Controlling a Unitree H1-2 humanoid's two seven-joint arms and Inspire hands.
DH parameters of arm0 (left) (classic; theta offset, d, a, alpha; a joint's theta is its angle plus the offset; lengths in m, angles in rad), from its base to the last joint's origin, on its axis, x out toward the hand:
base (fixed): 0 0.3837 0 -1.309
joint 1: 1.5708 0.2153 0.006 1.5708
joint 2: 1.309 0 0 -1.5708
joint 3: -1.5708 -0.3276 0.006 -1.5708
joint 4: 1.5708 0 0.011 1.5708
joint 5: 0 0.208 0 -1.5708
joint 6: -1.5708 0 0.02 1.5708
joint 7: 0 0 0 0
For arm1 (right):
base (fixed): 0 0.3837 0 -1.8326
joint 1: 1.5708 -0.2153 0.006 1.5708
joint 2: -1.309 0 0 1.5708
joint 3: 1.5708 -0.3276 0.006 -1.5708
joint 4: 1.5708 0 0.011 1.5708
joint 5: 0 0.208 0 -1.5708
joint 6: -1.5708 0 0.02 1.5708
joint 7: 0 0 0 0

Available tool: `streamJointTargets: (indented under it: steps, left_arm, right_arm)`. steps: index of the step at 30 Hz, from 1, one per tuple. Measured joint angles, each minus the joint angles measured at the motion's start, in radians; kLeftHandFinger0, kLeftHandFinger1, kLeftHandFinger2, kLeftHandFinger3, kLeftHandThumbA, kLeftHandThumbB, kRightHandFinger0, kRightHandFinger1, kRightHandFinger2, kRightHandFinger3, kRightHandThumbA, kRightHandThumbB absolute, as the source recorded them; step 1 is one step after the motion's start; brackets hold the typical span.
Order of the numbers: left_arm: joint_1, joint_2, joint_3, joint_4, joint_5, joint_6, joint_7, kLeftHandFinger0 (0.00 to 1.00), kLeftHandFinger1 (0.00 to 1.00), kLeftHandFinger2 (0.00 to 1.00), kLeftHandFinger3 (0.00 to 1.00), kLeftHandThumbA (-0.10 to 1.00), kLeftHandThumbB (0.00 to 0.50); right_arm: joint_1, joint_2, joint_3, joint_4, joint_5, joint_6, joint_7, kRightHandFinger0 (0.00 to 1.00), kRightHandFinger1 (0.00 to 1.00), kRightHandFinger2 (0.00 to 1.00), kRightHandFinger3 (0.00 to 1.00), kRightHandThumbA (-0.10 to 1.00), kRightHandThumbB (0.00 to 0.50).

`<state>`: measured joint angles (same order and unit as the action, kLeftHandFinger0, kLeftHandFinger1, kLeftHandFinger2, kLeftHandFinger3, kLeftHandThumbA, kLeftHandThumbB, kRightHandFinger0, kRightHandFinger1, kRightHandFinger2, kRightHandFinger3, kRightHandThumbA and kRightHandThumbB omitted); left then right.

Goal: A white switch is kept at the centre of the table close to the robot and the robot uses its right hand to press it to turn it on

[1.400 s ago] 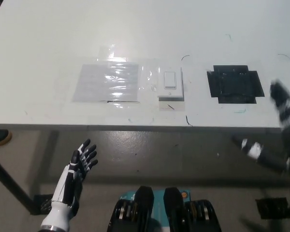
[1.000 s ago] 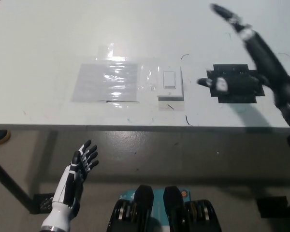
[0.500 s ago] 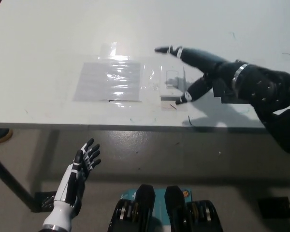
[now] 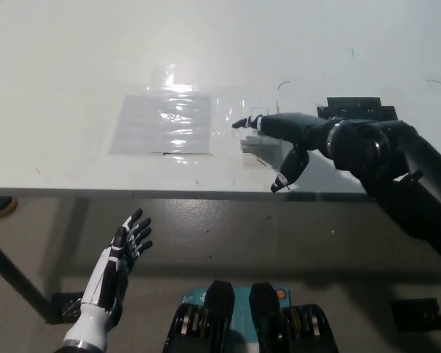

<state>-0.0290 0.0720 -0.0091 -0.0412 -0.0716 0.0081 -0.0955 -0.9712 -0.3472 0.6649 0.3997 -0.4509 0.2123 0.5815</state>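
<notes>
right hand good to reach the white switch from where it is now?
Probably yes. The right hand is already over the white switch, fingers apart, fingertips at its left edge, and nothing stands between them. The hand covers most of the switch, so actual contact can't be confirmed. The left hand stays still in front of the table's near edge.

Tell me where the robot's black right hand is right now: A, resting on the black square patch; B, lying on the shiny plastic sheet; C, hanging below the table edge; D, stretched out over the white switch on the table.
D: the right hand reaches across the table with its fingers over the switch, past the black patch and short of the plastic sheet.
</notes>
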Motion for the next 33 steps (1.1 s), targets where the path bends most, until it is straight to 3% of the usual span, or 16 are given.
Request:
streamJointTargets:
  steps: [10, 29, 33]
  left_arm:
    - [0.000, 0.000, 0.000, 0.000, 0.000, 0.000, 0.000, 1.00, 1.00, 1.00, 1.00, 1.00, 0.104]
    - [0.000, 0.001, 0.000, -0.001, -0.002, 0.001, -0.011, 1.00, 1.00, 1.00, 1.00, 1.00, 0.081]
    - [0.000, 0.001, 0.000, -0.001, -0.002, 0.001, -0.011, 1.00, 1.00, 1.00, 1.00, 1.00, 0.099]
  right_arm:
    - [-0.019, 0.011, 0.007, 0.039, -0.047, -0.001, 0.021, 1.00, 1.00, 1.00, 1.00, 1.00, 0.300]
    - [-0.084, 0.028, -0.015, 0.119, -0.073, -0.019, 0.033, 1.00, 1.00, 1.00, 1.00, 1.00, 0.294]
    - [-0.084, 0.031, -0.016, 0.142, -0.076, -0.030, 0.033, 1.00, 1.00, 1.00, 1.00, 1.00, 0.289]
